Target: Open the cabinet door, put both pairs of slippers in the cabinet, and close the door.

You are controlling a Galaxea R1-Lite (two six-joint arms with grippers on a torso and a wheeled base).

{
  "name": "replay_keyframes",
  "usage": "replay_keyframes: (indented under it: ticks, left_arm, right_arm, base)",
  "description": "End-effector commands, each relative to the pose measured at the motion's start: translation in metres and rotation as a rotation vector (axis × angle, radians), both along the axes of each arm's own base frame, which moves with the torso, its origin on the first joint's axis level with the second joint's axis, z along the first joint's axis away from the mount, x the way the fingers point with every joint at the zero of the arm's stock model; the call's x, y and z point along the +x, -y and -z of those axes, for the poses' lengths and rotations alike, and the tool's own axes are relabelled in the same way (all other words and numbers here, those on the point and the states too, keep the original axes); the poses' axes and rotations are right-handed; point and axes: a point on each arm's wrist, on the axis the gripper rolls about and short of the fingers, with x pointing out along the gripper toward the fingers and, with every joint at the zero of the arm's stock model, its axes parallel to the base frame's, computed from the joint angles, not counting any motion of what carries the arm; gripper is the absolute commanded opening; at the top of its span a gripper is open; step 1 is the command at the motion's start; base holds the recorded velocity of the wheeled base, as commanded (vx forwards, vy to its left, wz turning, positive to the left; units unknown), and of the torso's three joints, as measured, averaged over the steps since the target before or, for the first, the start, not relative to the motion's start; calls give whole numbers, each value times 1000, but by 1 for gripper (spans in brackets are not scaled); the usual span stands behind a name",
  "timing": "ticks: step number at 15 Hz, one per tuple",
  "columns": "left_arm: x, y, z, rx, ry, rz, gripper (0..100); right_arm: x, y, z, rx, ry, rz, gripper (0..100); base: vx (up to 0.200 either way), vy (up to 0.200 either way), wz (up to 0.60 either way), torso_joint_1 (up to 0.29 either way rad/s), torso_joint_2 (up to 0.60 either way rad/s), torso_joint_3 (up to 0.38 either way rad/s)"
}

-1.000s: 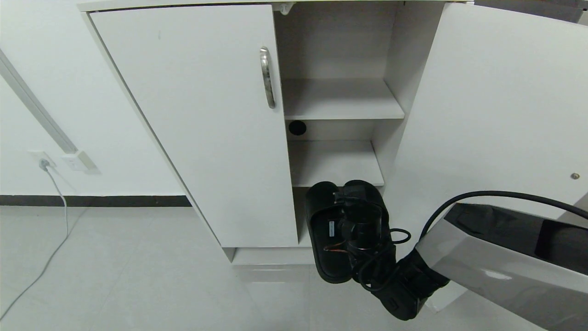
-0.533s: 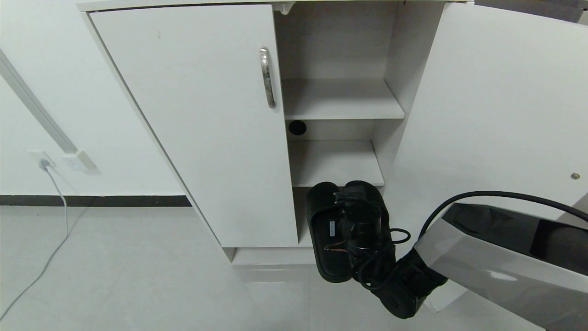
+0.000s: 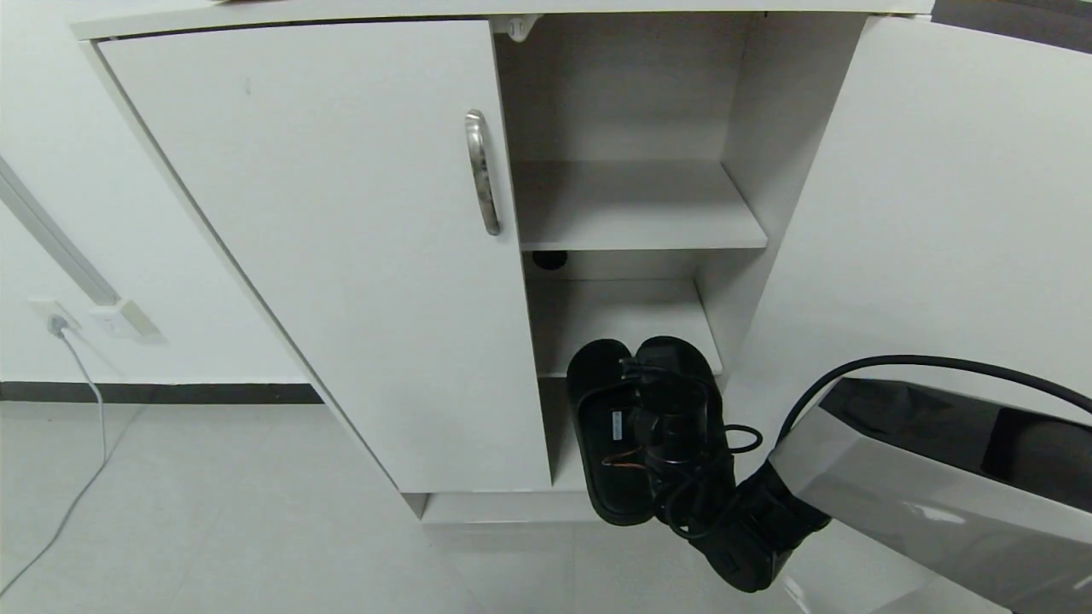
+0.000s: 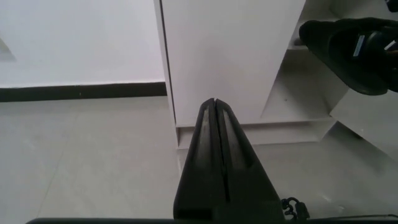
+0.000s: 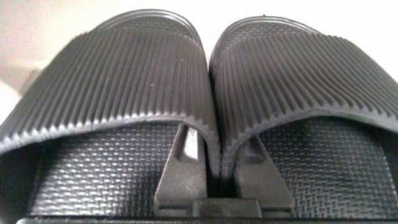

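Cabinet [image 3: 623, 85], white, stands against the wall. The left door [image 3: 341, 256] is shut and has a metal handle [image 3: 482, 170] on its right edge. The right door [image 3: 921, 213] is swung open toward us.

The open right half shows an upper shelf [image 3: 636, 205], a lower shelf [image 3: 618, 315] and a bottom compartment [image 3: 554, 443] below it. There is a dark round hole [image 3: 550, 259] in the back panel between the two shelves.

The right gripper [image 5: 219, 168] is clamped on the black slippers [image 3: 610, 443]. In the right wrist view, one finger [image 5: 183, 162] sits under each ribbed strap, and the two inner strap edges are pinched together between them.

The pair hangs off the floor [image 3: 213, 512], side by side, with the toes toward the cabinet. It is at the mouth of the open right half, level with the space just above the lower shelf. We cannot tell whether the toes have crossed the cabinet's front line.

The left gripper [image 4: 214, 109] is low over the floor, near side, pointing at the foot of the shut left door. Its jaws are pressed flat together with nothing between them. The slippers show beyond it, to its right.

On the far left wall there is a socket [image 3: 51, 322] with a grey cable [image 3: 81, 477] trailing down to the floor. A black skirting strip [image 3: 153, 393] runs along the wall's foot.
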Motion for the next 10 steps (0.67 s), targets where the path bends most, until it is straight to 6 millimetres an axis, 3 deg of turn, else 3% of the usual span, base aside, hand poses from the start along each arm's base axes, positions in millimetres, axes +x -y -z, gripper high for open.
replay_keyframes:
  ticks: [1,4,10]
  left_arm:
    - [0,0,0,0,-1,0,0]
    - [0,0,0,-2,-1,0,0]
    - [0,0,0,-2,-1,0,0]
  right_arm:
    - [0,0,0,1,1,0,0]
    - [0,0,1,-2,-2,0,0]
    - [7,0,13,-16,-18,11,0]
  base:
    - [200,0,0,7,2,2]
    - [200,0,0,7,2,5]
    - [0,0,0,0,0,0]
